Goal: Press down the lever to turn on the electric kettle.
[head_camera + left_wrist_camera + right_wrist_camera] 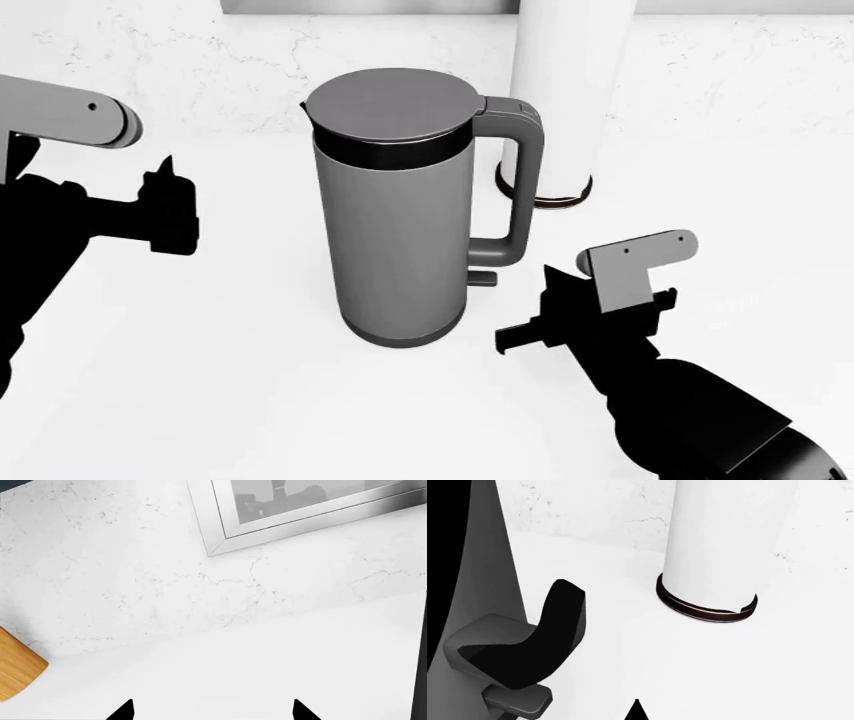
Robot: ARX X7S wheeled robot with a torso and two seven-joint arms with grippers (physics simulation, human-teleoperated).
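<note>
The electric kettle (394, 210) is a tall grey cylinder with a flat lid and a loop handle (523, 170), standing upright mid-counter. The lever (482, 278) is a small dark tab at the handle's foot. It also shows in the right wrist view (517, 700), under the handle's lower end (527, 650), next to the kettle body (490, 570). My right gripper (550, 277) is shut and empty, just right of the lever and not touching it; its tips show as one point (637, 711). My left gripper (167, 172) is open and empty (213, 711), left of the kettle.
A white cylinder with a dark brown ring (567, 90) stands behind the handle and also shows in the right wrist view (720, 545). A marble wall with a metal window frame (300, 522) backs the counter. A wooden board corner (17, 667) lies far left.
</note>
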